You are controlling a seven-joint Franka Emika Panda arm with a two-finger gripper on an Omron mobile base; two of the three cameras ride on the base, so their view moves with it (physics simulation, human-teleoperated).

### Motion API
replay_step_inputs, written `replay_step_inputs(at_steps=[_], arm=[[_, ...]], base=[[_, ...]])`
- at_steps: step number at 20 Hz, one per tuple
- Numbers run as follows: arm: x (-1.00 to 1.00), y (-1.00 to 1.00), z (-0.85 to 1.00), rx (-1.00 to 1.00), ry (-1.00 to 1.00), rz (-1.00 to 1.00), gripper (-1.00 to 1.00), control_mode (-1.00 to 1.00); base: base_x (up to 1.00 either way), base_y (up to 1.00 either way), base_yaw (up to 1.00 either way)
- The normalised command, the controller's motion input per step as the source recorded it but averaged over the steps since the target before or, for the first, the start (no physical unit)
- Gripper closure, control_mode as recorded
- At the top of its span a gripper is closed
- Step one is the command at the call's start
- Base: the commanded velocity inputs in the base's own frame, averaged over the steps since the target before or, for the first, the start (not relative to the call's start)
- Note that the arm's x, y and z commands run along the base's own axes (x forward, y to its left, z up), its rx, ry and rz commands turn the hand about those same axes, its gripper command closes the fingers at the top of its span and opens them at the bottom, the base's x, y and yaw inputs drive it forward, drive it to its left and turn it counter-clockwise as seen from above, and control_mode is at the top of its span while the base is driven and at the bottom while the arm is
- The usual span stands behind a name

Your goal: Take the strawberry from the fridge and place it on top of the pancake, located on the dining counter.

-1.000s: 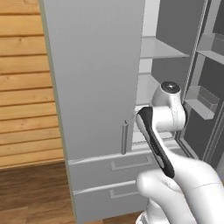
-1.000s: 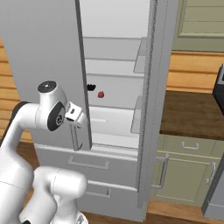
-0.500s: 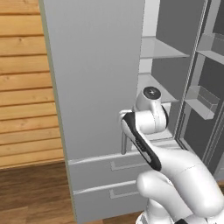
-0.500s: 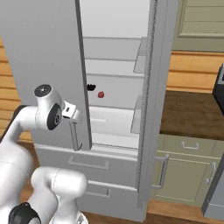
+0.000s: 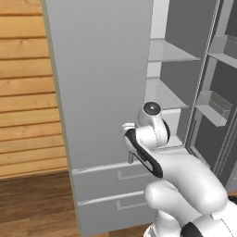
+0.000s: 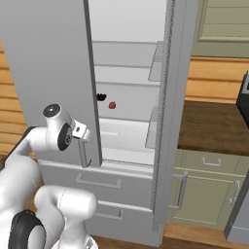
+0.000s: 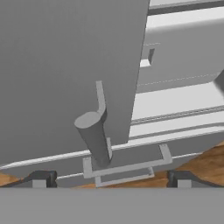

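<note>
The fridge (image 6: 48,58) stands with its right door swung open and its left door (image 5: 102,78) across the front. On a middle shelf inside lies the strawberry (image 6: 112,104), a tiny red berry. My gripper (image 7: 109,179) is open, its fingertips (image 7: 41,178) wide apart, and it looks at the upper end of the left door's bar handle (image 7: 94,140) from close by without touching it. In the base views the gripper (image 6: 81,132) hangs just in front of that handle (image 6: 84,156), well short of the shelves. The pancake and the dining counter are out of view.
A small flat black object (image 6: 101,97) lies left of the berry on the same shelf. Two drawers (image 6: 97,182) close the fridge's bottom. The open right door (image 6: 168,116) carries bins. To its right runs a brown counter (image 6: 214,129) over green cabinets. Wood panelling (image 5: 23,92) is at the left.
The hand has sunk a little and drifted toward the left door's handle. The jaws stay open, and the strawberry and doors have not moved.
</note>
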Motion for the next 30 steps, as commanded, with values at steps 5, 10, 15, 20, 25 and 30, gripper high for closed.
replay_step_inputs(at_steps=[5,10,15,20,25,30], arm=[[0.48,0.07,-0.19,0.0,0.0,0.0,-1.0,-1.0],[0.33,0.0,-0.16,0.0,0.0,0.0,-1.0,-1.0],[0.42,0.01,-0.1,0.0,0.0,0.0,-1.0,-1.0],[0.27,0.08,-0.18,0.0,0.0,0.0,1.0,-1.0],[-0.03,0.13,-0.19,0.0,0.0,-0.01,1.0,-1.0],[-0.47,0.3,-0.12,0.0,0.0,-0.15,1.0,-1.0]], base=[[0.0,0.0,0.0],[0.0,0.0,0.0],[0.0,0.0,0.0],[0.0,0.0,0.0],[0.0,0.0,0.0],[0.0,0.0,0.0]])
